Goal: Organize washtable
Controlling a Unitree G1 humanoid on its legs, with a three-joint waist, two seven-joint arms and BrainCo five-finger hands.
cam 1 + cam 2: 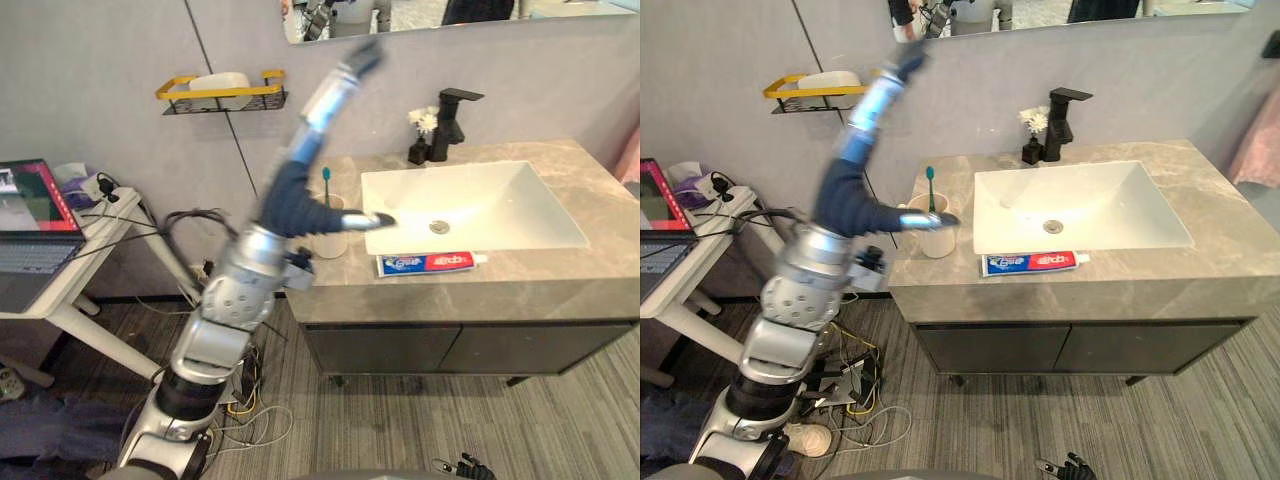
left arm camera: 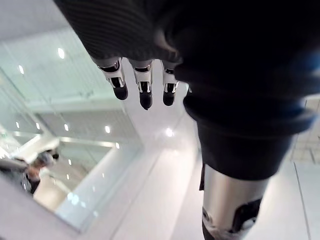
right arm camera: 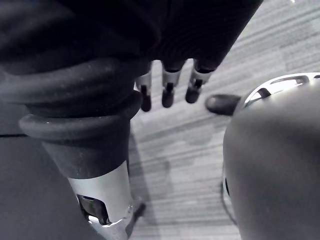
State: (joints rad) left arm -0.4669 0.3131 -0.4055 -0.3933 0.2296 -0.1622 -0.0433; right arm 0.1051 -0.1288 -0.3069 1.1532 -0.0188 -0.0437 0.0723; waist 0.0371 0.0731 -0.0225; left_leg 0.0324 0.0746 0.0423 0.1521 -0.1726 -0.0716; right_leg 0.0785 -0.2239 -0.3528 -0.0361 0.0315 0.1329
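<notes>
Step in hand, as I judge it: my left arm is already moving and nothing has been picked up. The bench [image 1: 590, 200] does not look sorted yet.

- Toothpaste [image 1: 425, 262] lies flat along the bench's front edge, just in front of the basin [image 1: 470, 205], cap end toward the right
- Cup [image 1: 937, 240] stands near the bench's left edge, beside the basin's left rim, with the toothbrush [image 1: 930, 190] upright in it
- Faucet [image 1: 450, 120] and a small vase of flowers [image 1: 422, 135] are at the back edge, behind the basin

My left fingers [image 1: 335, 95] are high against the wall, with the tips near the lower edge of the mirror [image 1: 560, 10] and well above the bench. They are straight and fully open, the thumb stuck out sideways, and they hold nothing. In the head views the thumb crosses the cup's rim. I cannot tell whether it touches, and I guess it sits nearer the camera.

My right fingers [image 3: 167, 92] hang low over the floor, relaxed, open and empty.

Next move, my guess: bring the left fingers down to the front edge, turn the palm over the toothpaste and close across the tube's width. The tube is flat and lies close to the bench lip, so a clumsy approach could push it off. The cup is light and tall, and a careless sweep on the way down could tip it
</notes>
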